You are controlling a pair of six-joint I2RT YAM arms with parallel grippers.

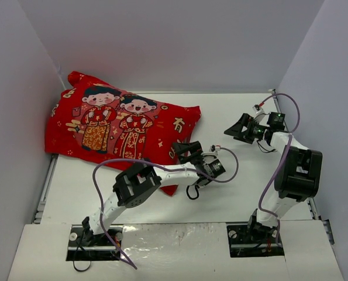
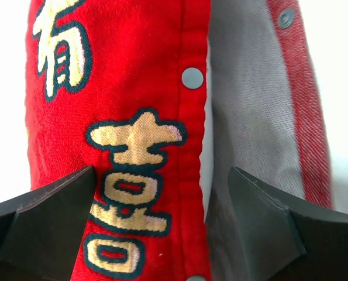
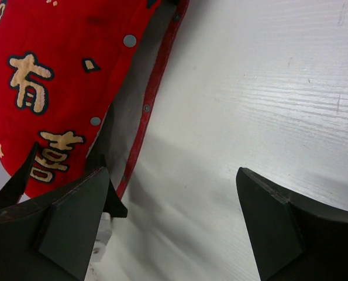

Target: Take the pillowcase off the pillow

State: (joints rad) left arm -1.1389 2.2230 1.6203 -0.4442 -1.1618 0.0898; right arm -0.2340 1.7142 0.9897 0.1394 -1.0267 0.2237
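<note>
Left tool (image 2: 162,168) spread astride the pillowcase (image 2: 133,58) open hem; cloth likely soft, limp, light, so pinch red snap edge.

White table (image 1: 220,199) — faint grain, pale grey walls (image 1: 174,41)

"有" and "喜" on the pillowcase (image 2: 140,64)

light: bright, even; shadows: soft, faint; glare: mild on table (image 3: 279,88); focus: sharp, wrist-cam btm edges dark
</note>
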